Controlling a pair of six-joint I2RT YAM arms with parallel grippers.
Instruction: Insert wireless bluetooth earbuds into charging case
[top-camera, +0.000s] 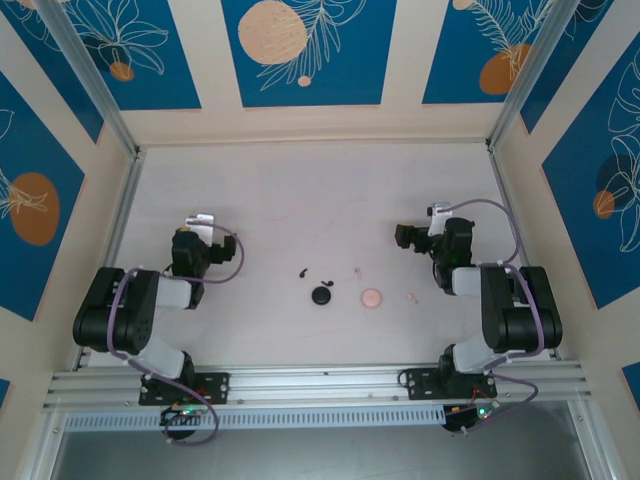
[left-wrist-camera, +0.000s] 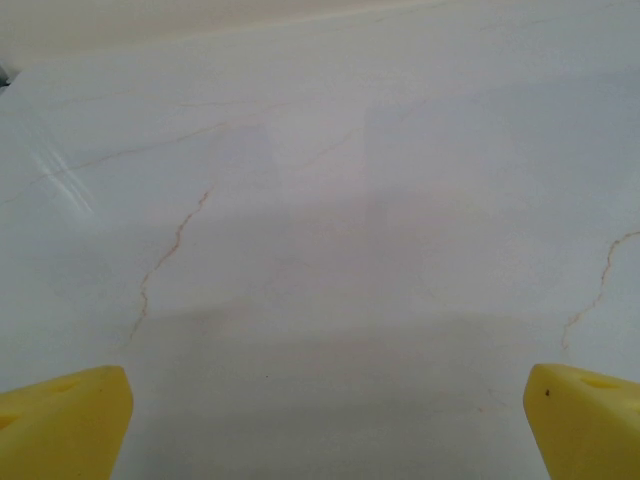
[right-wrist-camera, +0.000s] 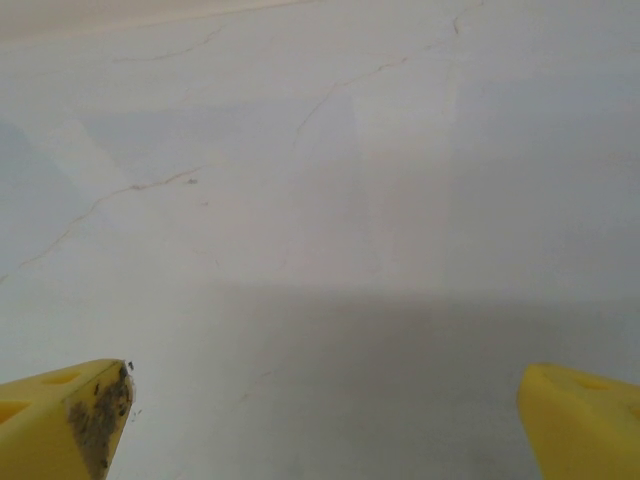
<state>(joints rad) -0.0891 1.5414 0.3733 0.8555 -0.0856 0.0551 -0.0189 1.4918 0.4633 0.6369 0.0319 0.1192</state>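
Near the middle of the table lie a black round charging case (top-camera: 322, 296) and a pale pink round charging case (top-camera: 372, 298). Two black earbuds (top-camera: 303, 273) (top-camera: 327, 281) lie just beyond the black case. One pink earbud (top-camera: 358, 271) lies beyond the pink case and another (top-camera: 411, 298) to its right. My left gripper (top-camera: 197, 235) (left-wrist-camera: 325, 425) rests far left of them, open over bare table. My right gripper (top-camera: 415, 237) (right-wrist-camera: 325, 425) sits to their right, open, with nothing between its yellow fingertips (right-wrist-camera: 70, 420).
The white marbled table (top-camera: 300, 200) is walled by panels with blue floral prints on three sides. An aluminium rail (top-camera: 320, 380) carrying both arm bases runs along the near edge. Both arms are folded back close to their bases.
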